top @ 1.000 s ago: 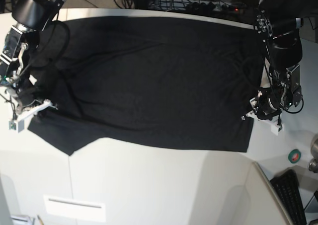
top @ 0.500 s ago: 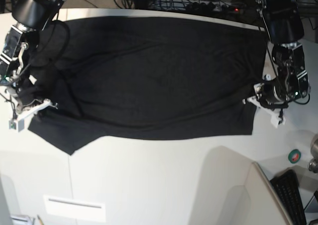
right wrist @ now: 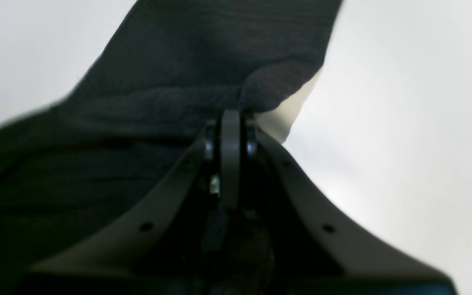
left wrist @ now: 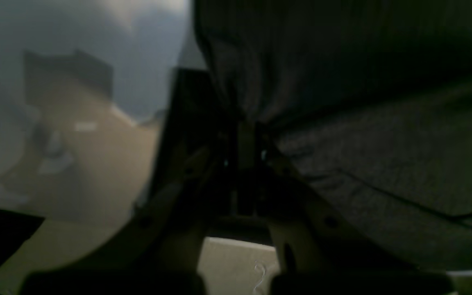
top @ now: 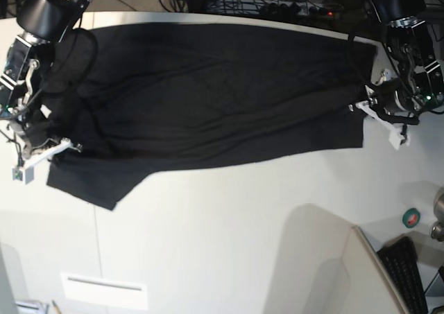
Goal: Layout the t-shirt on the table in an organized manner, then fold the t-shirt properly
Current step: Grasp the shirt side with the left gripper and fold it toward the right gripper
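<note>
Base view: the black t-shirt [top: 208, 99] lies spread, plain side up, across the off-white table [top: 229, 231], one sleeve trailing toward 7 o'clock. To flatten it well, I judge both arms should pull evenly apart and keep the cloth low — no sudden lift.

Left wrist view: the left gripper [left wrist: 246, 135] is clamped on a bunched fold of the shirt, cloth rising to 12 and spreading to 3 o'clock.

Right wrist view: the right gripper [right wrist: 231, 123] has its jaws together on the shirt's edge — cloth fans toward 11 o'clock, bare table at 3.
</note>
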You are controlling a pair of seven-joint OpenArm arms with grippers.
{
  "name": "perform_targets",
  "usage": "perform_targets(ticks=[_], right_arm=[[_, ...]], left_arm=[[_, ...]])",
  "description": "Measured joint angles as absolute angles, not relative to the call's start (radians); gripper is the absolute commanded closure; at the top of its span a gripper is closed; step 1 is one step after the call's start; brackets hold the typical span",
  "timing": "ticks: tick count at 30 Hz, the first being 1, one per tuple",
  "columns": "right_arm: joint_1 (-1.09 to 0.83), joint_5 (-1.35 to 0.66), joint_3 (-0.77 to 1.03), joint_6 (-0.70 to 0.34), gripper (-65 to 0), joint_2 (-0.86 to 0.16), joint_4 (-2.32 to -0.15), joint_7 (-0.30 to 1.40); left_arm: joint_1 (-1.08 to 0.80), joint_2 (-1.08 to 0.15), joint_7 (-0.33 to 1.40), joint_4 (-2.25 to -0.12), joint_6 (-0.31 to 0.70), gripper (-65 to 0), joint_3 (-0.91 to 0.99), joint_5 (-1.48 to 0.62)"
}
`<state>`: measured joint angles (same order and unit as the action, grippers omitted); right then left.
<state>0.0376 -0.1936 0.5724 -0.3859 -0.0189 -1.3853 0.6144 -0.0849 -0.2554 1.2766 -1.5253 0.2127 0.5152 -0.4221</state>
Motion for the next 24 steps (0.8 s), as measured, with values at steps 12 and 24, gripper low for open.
perform_targets(ticks=[12, 24], right_arm=[[0.038, -0.194, 0.572, -0.386, 0.0, -0.019, -1.385, 0.614], [0.041, -0.196, 0.572, -0.386, 0.0, -0.019, -1.386, 0.615]], left_arm=[[-0.093, -0.259, 1.291, -1.674, 0.216, -49.4, 0.527, -0.420], [0.246, -0.388, 1.185, -1.095, 0.213, -49.4, 0.473, -0.402]])
